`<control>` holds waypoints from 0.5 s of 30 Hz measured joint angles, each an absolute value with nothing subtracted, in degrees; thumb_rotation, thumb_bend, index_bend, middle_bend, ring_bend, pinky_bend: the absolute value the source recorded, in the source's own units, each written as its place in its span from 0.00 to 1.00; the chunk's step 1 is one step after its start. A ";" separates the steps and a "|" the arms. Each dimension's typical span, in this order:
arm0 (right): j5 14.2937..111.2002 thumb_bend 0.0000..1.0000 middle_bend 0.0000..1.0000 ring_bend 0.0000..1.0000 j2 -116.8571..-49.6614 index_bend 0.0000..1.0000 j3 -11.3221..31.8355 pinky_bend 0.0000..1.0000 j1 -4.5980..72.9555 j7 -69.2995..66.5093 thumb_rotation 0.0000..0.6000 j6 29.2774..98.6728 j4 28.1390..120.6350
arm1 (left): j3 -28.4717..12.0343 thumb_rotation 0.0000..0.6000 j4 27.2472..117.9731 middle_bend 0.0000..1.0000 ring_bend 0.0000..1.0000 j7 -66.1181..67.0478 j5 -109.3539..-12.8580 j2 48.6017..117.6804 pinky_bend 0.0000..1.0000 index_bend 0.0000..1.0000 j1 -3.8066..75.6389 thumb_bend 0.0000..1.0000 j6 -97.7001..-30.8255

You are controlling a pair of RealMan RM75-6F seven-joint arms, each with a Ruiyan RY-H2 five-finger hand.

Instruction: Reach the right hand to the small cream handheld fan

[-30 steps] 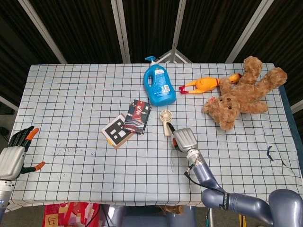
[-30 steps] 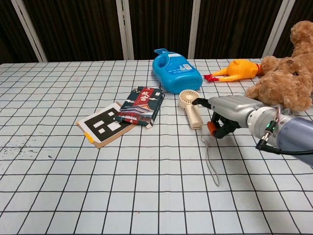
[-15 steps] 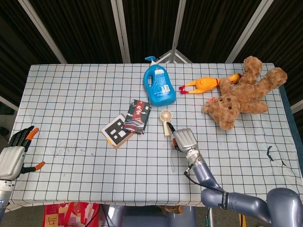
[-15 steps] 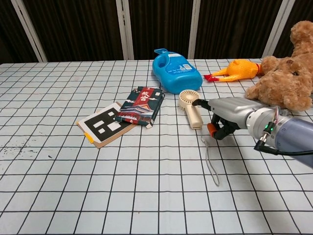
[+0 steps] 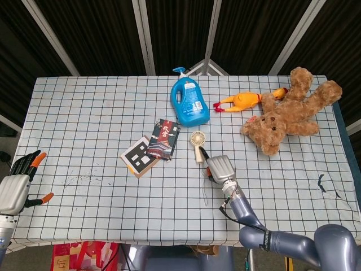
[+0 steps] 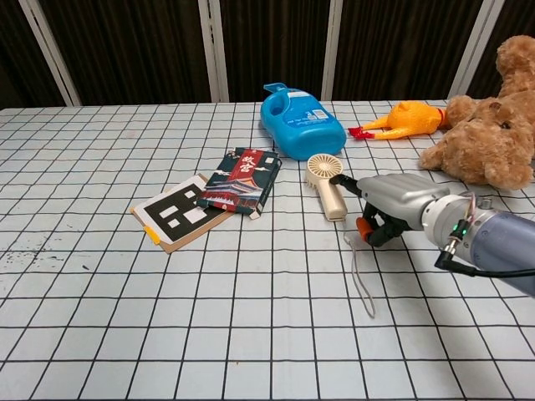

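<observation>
The cream fan (image 6: 324, 185) lies on the table (image 6: 251, 334) beside my right hand (image 6: 393, 205), whose fingers (image 6: 344, 181) curl empty; I read no label on it. My left hand (image 5: 16, 183) is spread.

The small cream handheld fan (image 6: 324, 183) lies flat on the checkered table (image 6: 251, 334), its round grilled head (image 6: 319, 165) toward the far edge and its straight handle (image 6: 333, 200) pointing toward the near edge, slightly angled to the right. A thin grey wrist cord (image 6: 361, 276) trails from the handle's base across the cloth toward the near edge. In the head view the fan (image 5: 197, 144) sits just on the near side of the blue detergent bottle (image 5: 189, 101), a little to its right, not touching it. The fan's head is a pale disc with a darker centre hub; the handle is plain cream.
</observation>
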State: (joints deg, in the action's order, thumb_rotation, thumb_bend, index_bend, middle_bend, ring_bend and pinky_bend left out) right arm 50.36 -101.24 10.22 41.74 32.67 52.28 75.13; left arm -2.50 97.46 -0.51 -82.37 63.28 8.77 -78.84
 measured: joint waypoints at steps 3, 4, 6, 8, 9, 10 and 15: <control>49.85 0.70 0.79 0.87 -101.44 0.00 10.11 0.87 41.77 32.72 1.00 52.23 74.90 | -2.52 1.00 97.50 0.00 0.00 -0.53 -82.27 63.28 0.00 0.00 8.76 0.09 -78.83; 49.86 0.70 0.79 0.87 -101.41 0.00 10.16 0.87 41.80 32.68 1.00 52.30 75.01 | -2.52 1.00 97.49 0.00 0.00 -0.53 -82.26 63.28 0.00 0.00 8.77 0.09 -78.83; 50.05 0.70 0.79 0.87 -101.24 0.00 10.32 0.87 41.89 32.66 1.00 52.59 75.33 | -2.54 1.00 97.47 0.00 0.00 -0.50 -82.27 63.30 0.00 0.00 8.78 0.09 -78.84; 50.58 0.70 0.79 0.87 -100.89 0.00 10.63 0.87 42.02 32.64 1.00 53.26 75.94 | -2.53 1.00 97.47 0.00 0.00 -0.49 -82.26 63.31 0.00 0.00 8.78 0.09 -78.84; 50.88 0.70 0.79 0.87 -100.70 0.00 10.82 0.87 42.08 32.58 1.00 53.62 76.26 | -2.53 1.00 97.48 0.00 0.00 -0.50 -82.23 63.31 0.00 0.00 8.78 0.09 -78.82; 51.29 0.70 0.79 0.87 -100.39 0.00 11.07 0.87 42.13 32.49 1.00 54.08 76.78 | -2.53 1.00 97.50 0.00 0.00 -0.52 -82.21 63.31 0.00 0.00 8.78 0.09 -78.80; 54.20 0.70 0.79 0.87 -98.77 0.00 11.89 0.87 42.13 31.83 1.00 56.73 79.18 | -2.51 1.00 97.55 0.00 0.00 -0.62 -82.10 63.23 0.00 0.00 8.80 0.09 -78.66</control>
